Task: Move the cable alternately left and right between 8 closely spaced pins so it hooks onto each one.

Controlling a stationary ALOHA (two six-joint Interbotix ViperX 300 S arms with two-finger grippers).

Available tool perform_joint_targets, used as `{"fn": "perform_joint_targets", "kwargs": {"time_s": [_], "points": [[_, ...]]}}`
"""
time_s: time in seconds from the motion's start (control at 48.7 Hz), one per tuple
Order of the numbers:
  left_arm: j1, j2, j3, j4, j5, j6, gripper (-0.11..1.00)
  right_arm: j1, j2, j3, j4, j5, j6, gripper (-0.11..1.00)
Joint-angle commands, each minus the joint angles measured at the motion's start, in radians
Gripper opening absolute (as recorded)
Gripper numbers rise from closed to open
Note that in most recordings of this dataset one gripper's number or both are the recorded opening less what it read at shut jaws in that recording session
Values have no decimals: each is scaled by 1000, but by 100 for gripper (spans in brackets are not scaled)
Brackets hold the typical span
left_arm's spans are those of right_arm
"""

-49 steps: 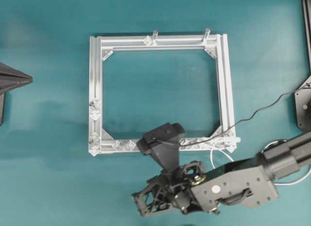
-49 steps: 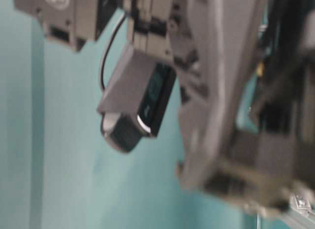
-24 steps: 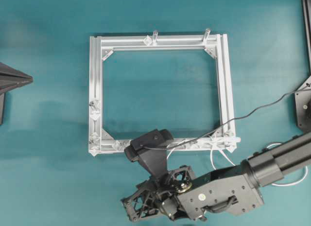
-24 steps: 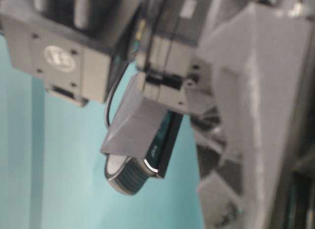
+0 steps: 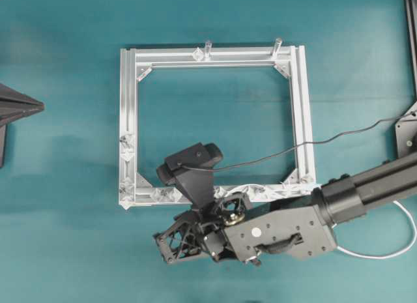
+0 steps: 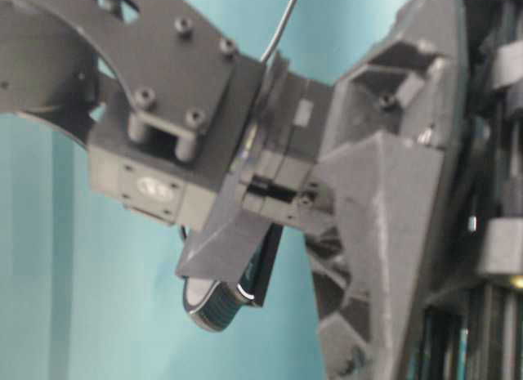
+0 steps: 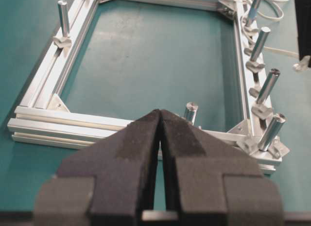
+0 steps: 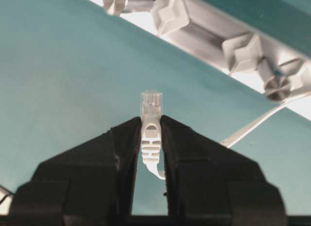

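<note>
- The right pincer (image 8: 151, 133) was clamped on the cable (image 8: 151, 138) just behind its clear plug, the connector standing out past the fingertips.
- In the right wrist view, the plug hung over bare teal tabletop (image 8: 58, 80) just short of the frame rail (image 8: 204, 36) and its pins (image 8: 243, 53); a further stretch of white cord lay flat beside the rail.
- From overhead, the rest of the cable (image 5: 384, 251) looped out on the tabletop behind the right arm, which covered much of the bottom rail (image 5: 146, 195).
- The left pincer (image 7: 160, 133) was closed on nothing, parked well clear of the frame's left side.
- The cord looked light, thin and limp, likely to sag or slip off a stud unless kept taut; the stiff boot behind the plug appeared the surest place to hold.
- Room seemed tight: the studs sat close together and the frame corner hemmed them in, while open tabletop lay on either side of the rail for swinging wide.
</note>
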Motion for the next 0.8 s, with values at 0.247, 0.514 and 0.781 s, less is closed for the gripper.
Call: {"fn": "perform_joint_targets", "kwargs": {"time_s": [0.247,0.514,0.781], "points": [[3,8,-11,2,-5,-3,0,-35,-23,-15,-8,3,-25,16],[2,8,-11,2,-5,-3,0,-52,-20,2,-11,2,-38,16],[3,8,-11,2,-5,-3,0,-67,-20,3,-9,5,-49,16]]}}
